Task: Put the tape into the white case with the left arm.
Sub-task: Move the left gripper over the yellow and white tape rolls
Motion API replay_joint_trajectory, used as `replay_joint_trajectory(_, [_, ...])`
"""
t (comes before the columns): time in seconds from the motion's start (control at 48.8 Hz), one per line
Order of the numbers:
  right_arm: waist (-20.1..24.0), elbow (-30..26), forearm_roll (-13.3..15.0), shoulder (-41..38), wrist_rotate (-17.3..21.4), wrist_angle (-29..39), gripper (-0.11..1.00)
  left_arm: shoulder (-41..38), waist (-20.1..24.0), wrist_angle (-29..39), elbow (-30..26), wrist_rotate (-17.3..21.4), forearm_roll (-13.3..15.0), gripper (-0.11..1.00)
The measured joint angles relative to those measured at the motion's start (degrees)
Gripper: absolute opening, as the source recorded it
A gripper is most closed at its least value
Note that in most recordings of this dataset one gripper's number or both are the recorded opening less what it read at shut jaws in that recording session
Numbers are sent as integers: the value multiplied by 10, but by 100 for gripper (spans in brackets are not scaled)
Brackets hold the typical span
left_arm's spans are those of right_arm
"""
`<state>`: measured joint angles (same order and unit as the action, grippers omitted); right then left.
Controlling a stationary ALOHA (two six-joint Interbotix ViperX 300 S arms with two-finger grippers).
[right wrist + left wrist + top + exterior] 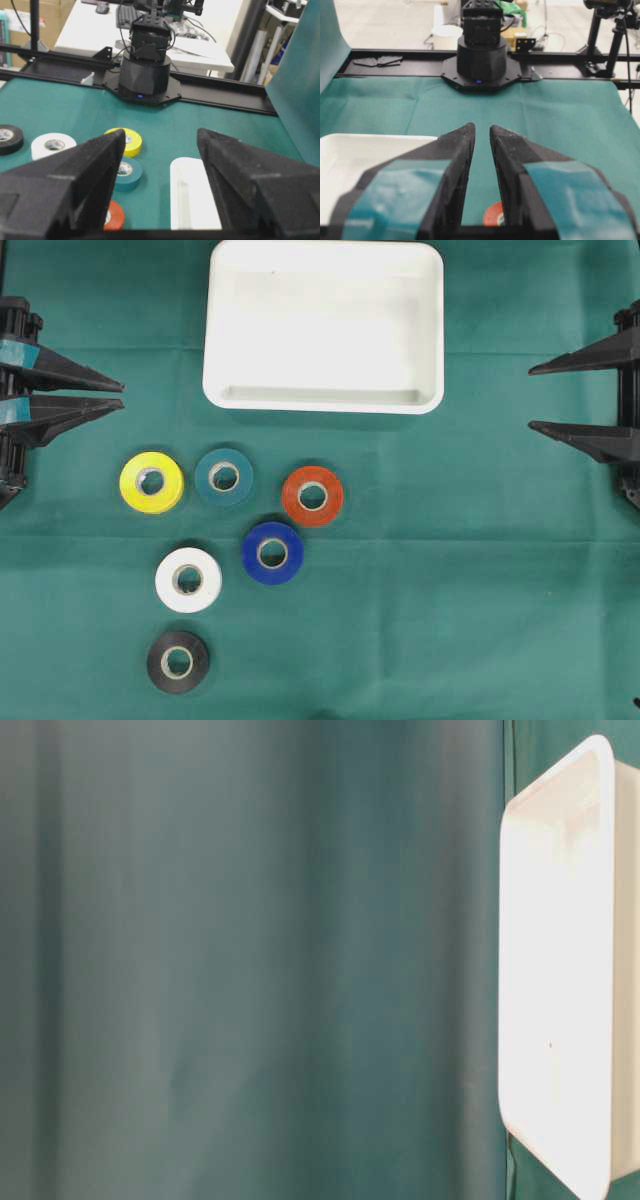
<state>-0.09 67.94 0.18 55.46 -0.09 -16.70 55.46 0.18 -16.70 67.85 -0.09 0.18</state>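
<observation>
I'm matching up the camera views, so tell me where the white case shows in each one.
Overhead: the white case sits top centre, empty.
Table-level: it fills the right edge.
Left wrist: its corner shows at lower left, beside the left gripper.
Right wrist: its end shows at bottom centre, between the right gripper's fingers.
Shared landmark: the green cloth.

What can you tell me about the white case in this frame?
The white case is a shallow rectangular tray of glossy white plastic with rounded corners and a raised rim. It lies flat on the green cloth at the far middle, open side up, with nothing inside. No tape roll or gripper touches it.
</observation>
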Motion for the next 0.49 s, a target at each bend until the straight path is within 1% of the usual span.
replay_joint_trajectory(0.021, [0,1,0,0,0,0,24,0,-1,0,0,0,1,24])
replay_joint_trajectory(0.041, [-1,3,1,0,0,0,22,1,-3,1,0,2,4,22])
replay_joint_trajectory(0.103, [-1,14,3,-1,0,1,9,4,-15,1,1,-2,8,9])
replay_joint_trajectory(0.144, [-3,25,5,-1,0,1,2,4,-22,1,2,-1,9,3])
replay_joint_trajectory(0.164, [-4,29,6,0,0,1,0,5,-25,0,2,-3,10,1])
replay_joint_trajectory(0.226, [-7,47,7,3,0,1,-7,5,-37,0,2,-2,10,0])
replay_joint_trajectory(0.287, [-8,64,8,11,0,1,-10,6,-47,-1,2,2,10,0])
replay_joint_trajectory(0.349, [-8,83,10,22,0,2,-10,6,-59,-1,2,1,11,0])
replay_joint_trajectory(0.492, [-9,120,16,55,0,2,-10,4,-62,-1,2,-1,11,1])
